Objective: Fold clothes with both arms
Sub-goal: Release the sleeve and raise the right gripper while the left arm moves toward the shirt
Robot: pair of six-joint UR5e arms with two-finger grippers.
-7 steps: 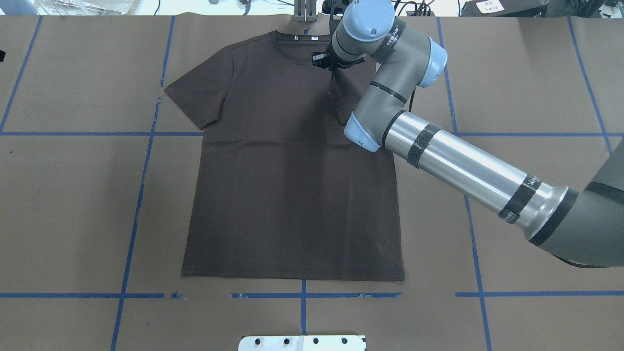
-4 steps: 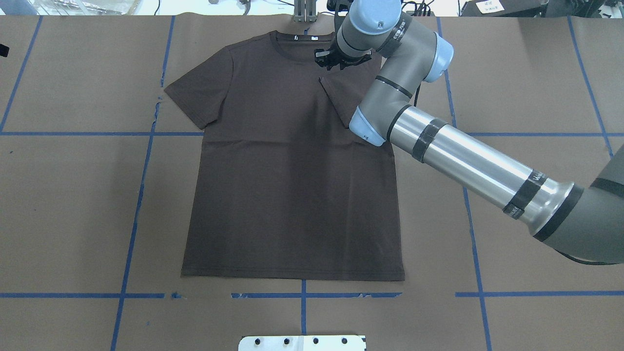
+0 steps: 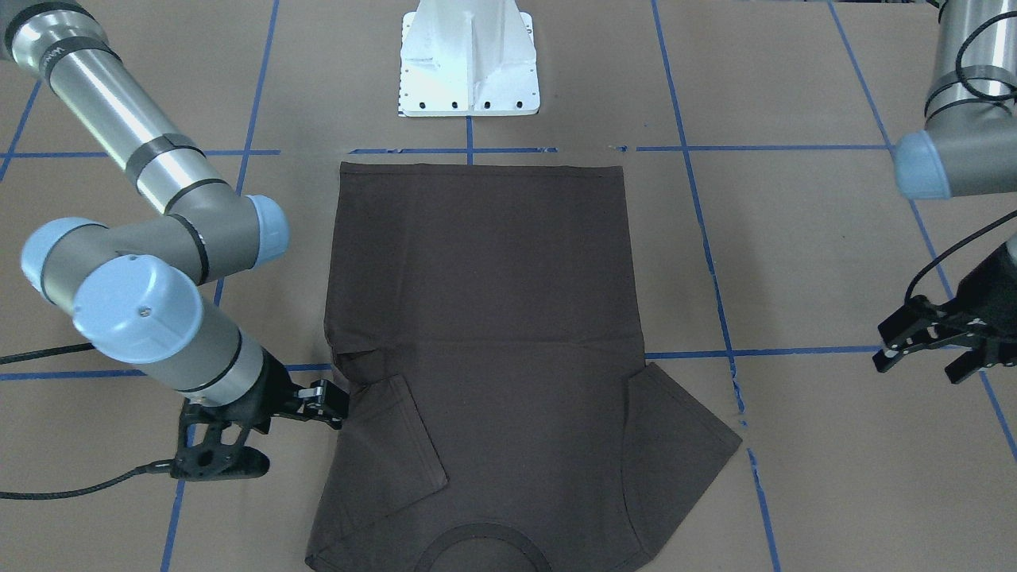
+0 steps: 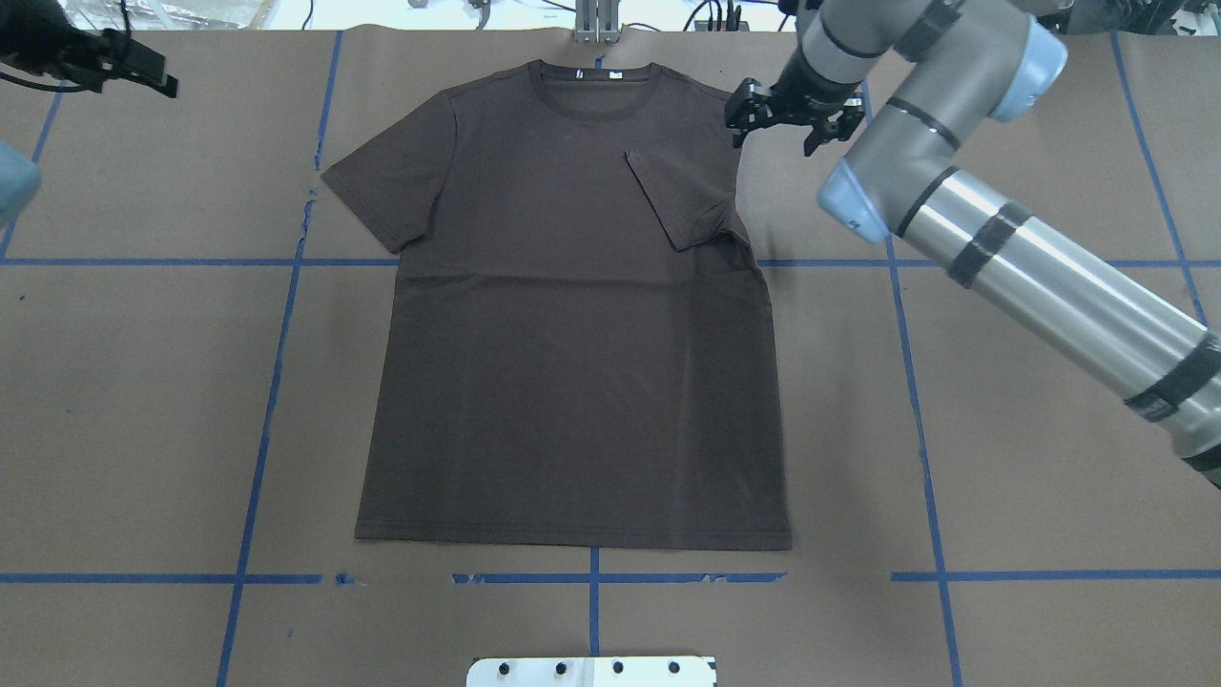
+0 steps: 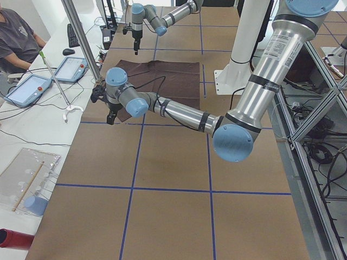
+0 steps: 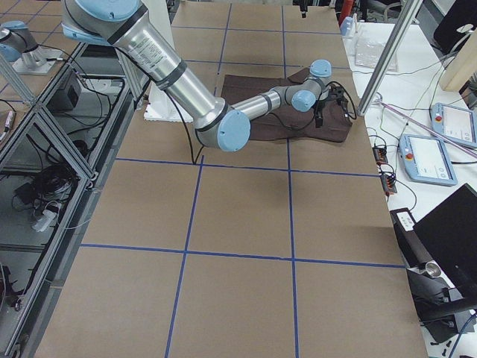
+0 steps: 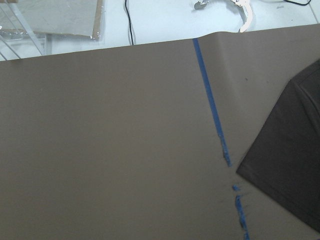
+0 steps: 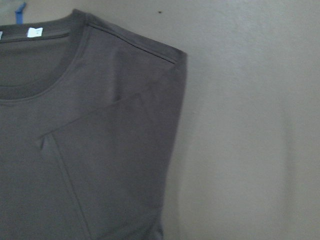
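While the T-shirt (image 4: 572, 363) lies flat with its right sleeve (image 4: 682, 196) folded in beside the collar (image 4: 596, 116), your next fold is likely the left sleeve (image 4: 386, 186), spread outward from the collar. The left gripper (image 3: 922, 361) hangs jaws apart well beyond it, and the right gripper (image 4: 775, 138), likewise spread and empty, is nearer the collar.

Dark brown T-shirt (image 4: 572, 382) on tan table (image 4: 143, 401) crossed by blue tape lines (image 4: 143, 261)
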